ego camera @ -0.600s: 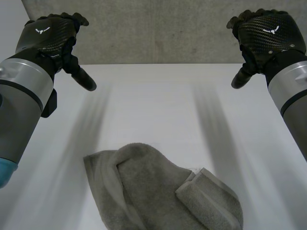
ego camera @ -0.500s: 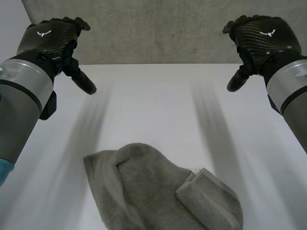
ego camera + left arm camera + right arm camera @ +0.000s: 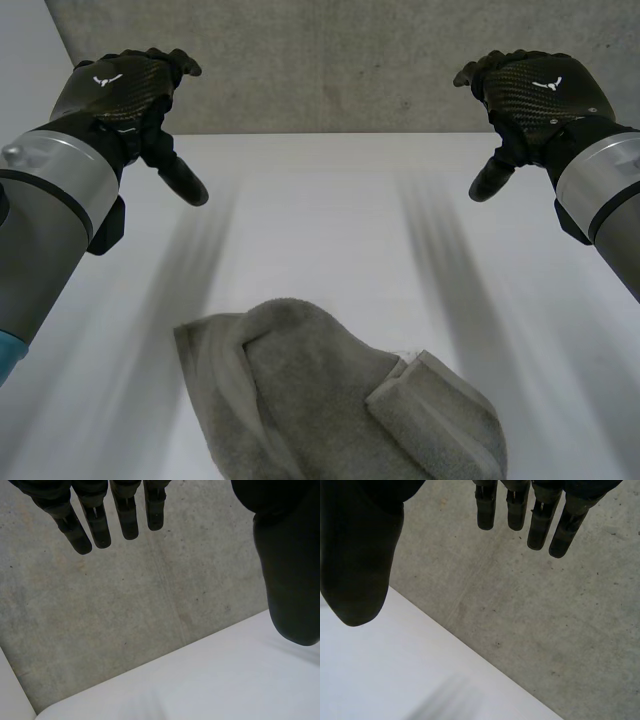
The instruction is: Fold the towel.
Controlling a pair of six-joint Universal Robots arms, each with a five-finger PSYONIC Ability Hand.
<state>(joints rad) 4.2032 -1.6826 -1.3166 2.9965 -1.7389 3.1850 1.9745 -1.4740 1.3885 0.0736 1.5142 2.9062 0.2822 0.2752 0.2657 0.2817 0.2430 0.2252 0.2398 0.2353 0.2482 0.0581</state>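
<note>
Two broad surfaces make up most of the scene: a smooth white table (image 3: 330, 220) and, beyond its far edge, a rough grey concrete surface (image 3: 330, 60), speckled and crossed by a faint seam in the wrist views.

On the near part of the table lies the towel (image 3: 310, 390), a grey terry cloth with a nubby pile, bunched into a rounded, uneven heap. Its long axis runs across the table from left to right, slanting nearer on the right side. A blunt corner points out to the left, and a soft ridge curves over its middle. On its right part a thick doubled flap lies diagonally, its folded end pointing towards the far side. The heap's near side is cut off by the edge of the head view.

Both arms, grey-sleeved, reach forward on either side, well apart from the cloth, with nothing standing between them and it.

The left hand (image 3: 120, 95), in black weave-patterned shell, is raised over the far left of the table. Its fingers (image 3: 95, 525) hang straight and slightly spread, the thumb held apart, nothing in its grasp. The right hand (image 3: 540, 90) mirrors it at the far right, with fingers (image 3: 540, 525) straight, thumb wide, and likewise empty.
</note>
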